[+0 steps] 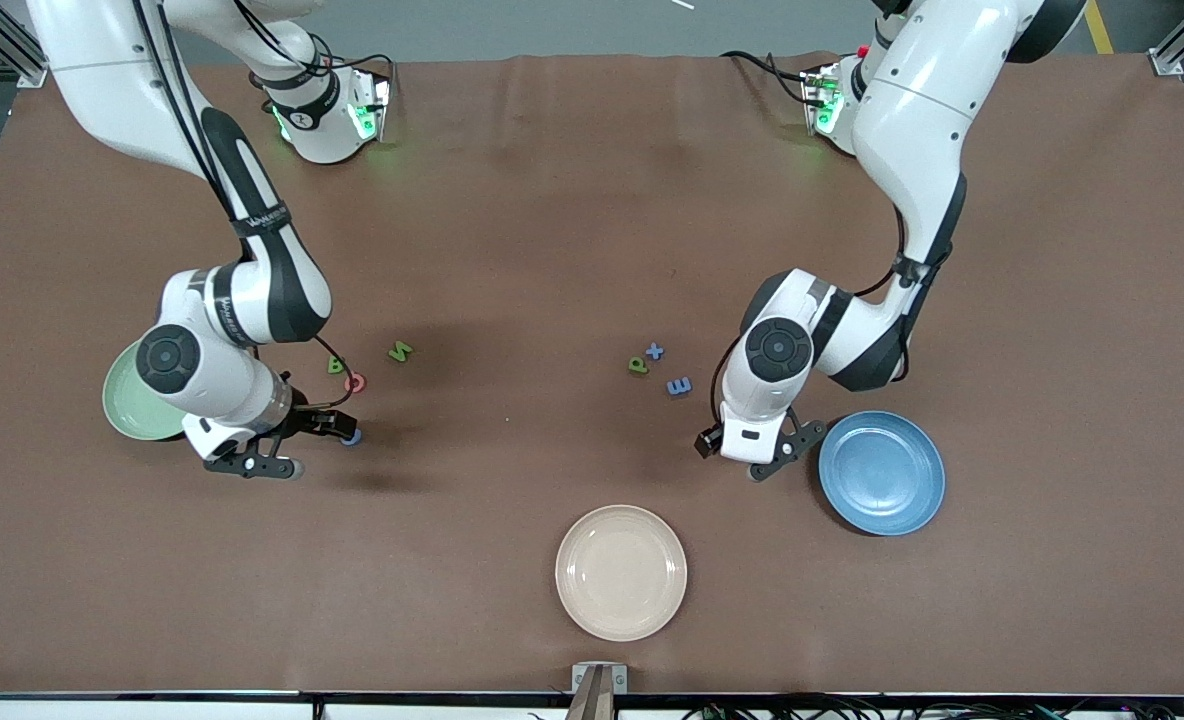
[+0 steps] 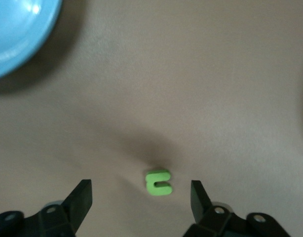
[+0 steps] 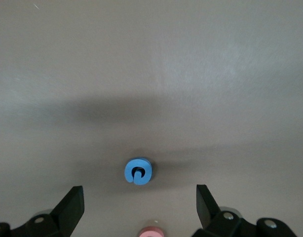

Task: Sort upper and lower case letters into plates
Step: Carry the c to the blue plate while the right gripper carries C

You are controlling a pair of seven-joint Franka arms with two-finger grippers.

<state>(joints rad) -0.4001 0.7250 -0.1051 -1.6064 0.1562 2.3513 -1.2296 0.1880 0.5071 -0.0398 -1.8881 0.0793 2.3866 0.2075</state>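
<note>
- The small flat green foam letter (image 2: 158,182) lies on the brown table (image 1: 552,200) between the spread jaws of the left gripper (image 2: 140,195), beside the round shallow blue plate (image 1: 882,472).
- The small blue foam letter (image 3: 137,171) sits between the open jaws of the right gripper (image 3: 139,200), with a red-pink foam letter (image 1: 355,382) just beside it and the round light green plate (image 1: 132,400) near.
- To do this well, I judge each gripper should drop straight, keep its letter centred and close gently so the thin piece does not skid.
- Count: eight letters in view across the pictures; three plates, including a cream one (image 1: 621,572); two grippers.
</note>
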